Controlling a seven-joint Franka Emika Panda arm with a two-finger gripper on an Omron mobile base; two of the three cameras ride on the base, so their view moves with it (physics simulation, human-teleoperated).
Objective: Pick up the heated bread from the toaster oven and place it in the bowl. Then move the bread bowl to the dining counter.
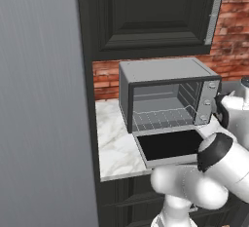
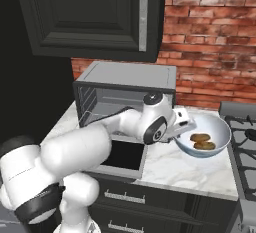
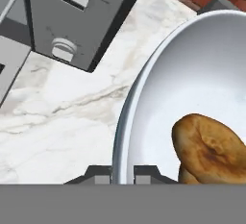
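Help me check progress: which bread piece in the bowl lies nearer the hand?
The upper-left piece, closest to the hand shut on the bowl's rim; the other piece lies toward the counter's front edge.

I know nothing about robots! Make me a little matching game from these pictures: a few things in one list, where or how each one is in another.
Things:
1. golden-brown bread
2. grey metal toaster oven
3. robot's pincer
4. light blue bowl

States:
A. door dropped open, rack bare
B. closed on the bowl's rim
C. lying inside the bowl
D. right of the oven, above the marble counter

Pairs: 1-C, 2-A, 3-B, 4-D
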